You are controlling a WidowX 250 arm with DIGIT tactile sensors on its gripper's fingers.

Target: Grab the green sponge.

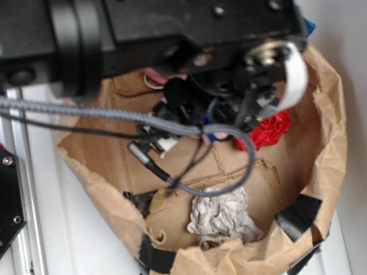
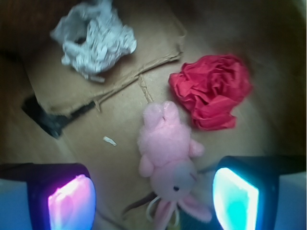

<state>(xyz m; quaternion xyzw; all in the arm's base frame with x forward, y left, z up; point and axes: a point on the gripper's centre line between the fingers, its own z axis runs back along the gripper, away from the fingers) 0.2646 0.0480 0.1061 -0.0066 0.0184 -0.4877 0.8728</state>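
Gripper [image 2: 153, 196] spread wide, nothing held, hovering inside the paper bag [image 1: 318, 125]. Nearest, between the fingers: pink bunny [image 2: 168, 163] on the cardboard floor [image 2: 110, 120]. Farther right: red crumpled cloth [image 2: 211, 91]. Far left: grey-white rag [image 2: 93, 36]. Green sponge partly visible at the bottom edge of the wrist view, under the bunny's ears. Grasp not begun; reaching the sponge remains.

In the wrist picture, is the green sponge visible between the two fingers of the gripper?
Partly. Between the fingers lies a pink plush bunny; part of the sponge shows by its ears.
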